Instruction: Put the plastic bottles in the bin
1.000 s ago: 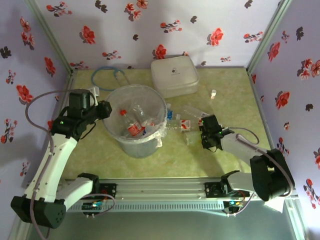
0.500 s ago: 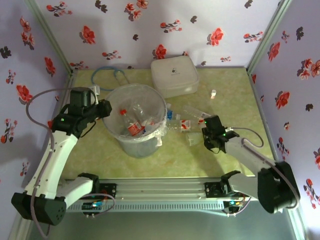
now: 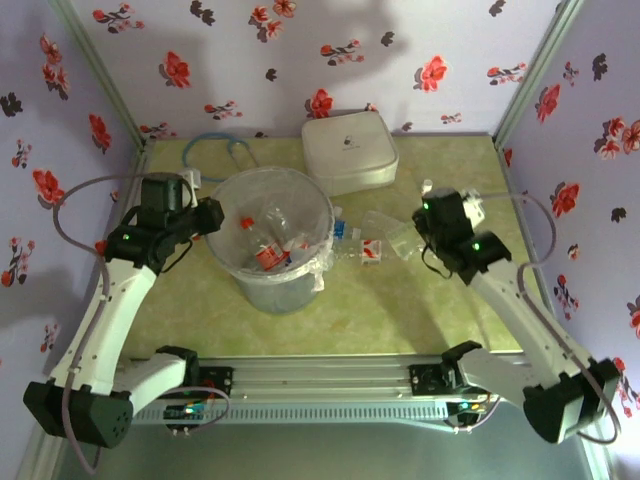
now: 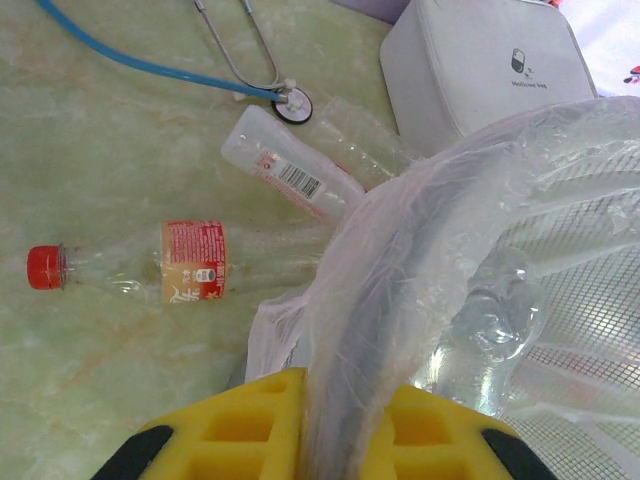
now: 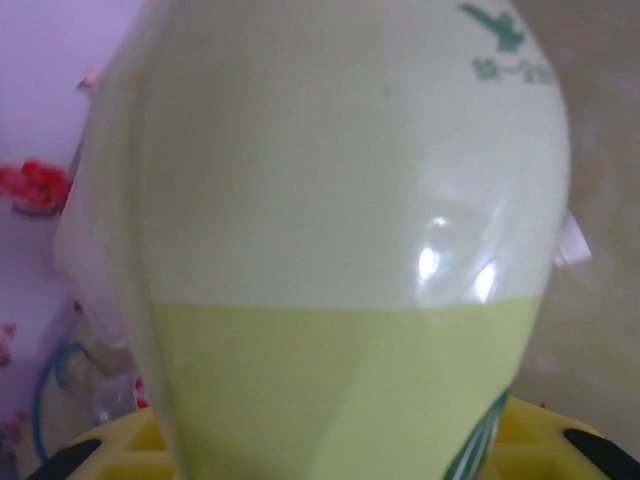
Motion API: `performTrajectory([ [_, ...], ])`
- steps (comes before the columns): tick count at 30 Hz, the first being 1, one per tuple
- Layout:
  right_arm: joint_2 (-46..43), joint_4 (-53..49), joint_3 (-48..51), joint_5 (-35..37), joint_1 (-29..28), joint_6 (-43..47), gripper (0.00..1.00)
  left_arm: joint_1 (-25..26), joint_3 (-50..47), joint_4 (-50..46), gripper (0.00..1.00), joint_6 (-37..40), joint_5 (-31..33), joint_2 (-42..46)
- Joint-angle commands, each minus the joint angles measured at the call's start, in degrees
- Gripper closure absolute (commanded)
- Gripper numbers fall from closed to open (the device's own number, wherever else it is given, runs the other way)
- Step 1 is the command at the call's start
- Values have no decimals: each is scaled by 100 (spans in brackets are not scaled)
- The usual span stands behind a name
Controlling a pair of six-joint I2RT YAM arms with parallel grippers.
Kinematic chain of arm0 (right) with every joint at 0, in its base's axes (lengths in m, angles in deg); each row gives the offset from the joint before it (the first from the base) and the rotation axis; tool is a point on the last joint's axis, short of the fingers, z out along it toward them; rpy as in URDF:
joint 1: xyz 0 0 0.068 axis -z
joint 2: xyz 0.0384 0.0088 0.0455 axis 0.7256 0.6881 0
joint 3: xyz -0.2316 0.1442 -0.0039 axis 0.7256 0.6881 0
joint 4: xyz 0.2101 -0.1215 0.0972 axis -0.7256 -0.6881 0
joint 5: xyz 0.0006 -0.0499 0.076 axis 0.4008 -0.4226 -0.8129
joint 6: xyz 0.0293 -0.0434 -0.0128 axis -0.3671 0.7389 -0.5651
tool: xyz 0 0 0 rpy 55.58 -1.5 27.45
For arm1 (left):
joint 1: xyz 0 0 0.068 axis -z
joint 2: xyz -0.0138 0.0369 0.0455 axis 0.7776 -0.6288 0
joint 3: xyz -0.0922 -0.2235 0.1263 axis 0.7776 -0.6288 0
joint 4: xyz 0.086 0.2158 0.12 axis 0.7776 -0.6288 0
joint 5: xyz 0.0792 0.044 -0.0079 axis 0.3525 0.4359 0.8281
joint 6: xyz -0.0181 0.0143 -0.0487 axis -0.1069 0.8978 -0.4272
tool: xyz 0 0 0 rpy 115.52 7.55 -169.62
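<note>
The right claw [image 3: 420, 232] was clenched on a pale yellow-green bottle [image 5: 330, 250] that bulged between its yellow fingers [image 5: 530, 445], so the likeliest failure was a slip or a crushed wall, thin smooth plastic giving little purchase; loose bottles [image 3: 358, 247] lay between that claw and the bin [image 3: 268, 174], and a low carry could knock them; the left claw [image 3: 210, 216] gripped the bin's rim and crinkly liner [image 4: 400, 230], where any tug might tip it or drag the bag; inside, just ahead of the left claw, lay a red-capped bottle [image 3: 262, 252] among other clear ones; the white box [image 3: 348, 150] beyond was shut, contents unseen.
</note>
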Motion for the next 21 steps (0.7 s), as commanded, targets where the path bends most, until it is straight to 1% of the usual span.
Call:
performTrajectory([
  [1,570,-26,-1304,390,-434,1853,96,5,-114,180,100,111,233,-141],
  [2,793,-35,-1683,378,-577,2181,100,11,-107,191,100,127,225,-141],
  [5,1305,132,-2481,288,-1034,2772,100,11,-38,159,100,185,229,-165],
  [9,1746,246,-3487,598,-1654,3698,100,4,-25,130,100,198,225,-116],
  [10,1789,399,-3587,453,-1774,3864,100,8,-35,130,100,198,225,-106],
  [11,1835,581,-3644,161,-1861,3979,100,10,-51,130,100,191,225,-105],
  [14,2169,894,-4002,-1086,-2071,4113,100,11,-94,185,100,125,171,-114],
  [15,2381,769,-4248,-1292,-2168,4122,100,6,-113,229,100,90,96,-106],
  [17,2768,484,-4668,-1468,-2388,4183,100,11,-163,332,100,33,-56,-80],
  [19,3071,449,-4813,-1599,-2628,4248,100,15,-218,417,100,8,-100,-45],
  [21,3410,201,-5025,-1694,-2801,4253,100,15,-219,411,100,25,-84,-26],
])
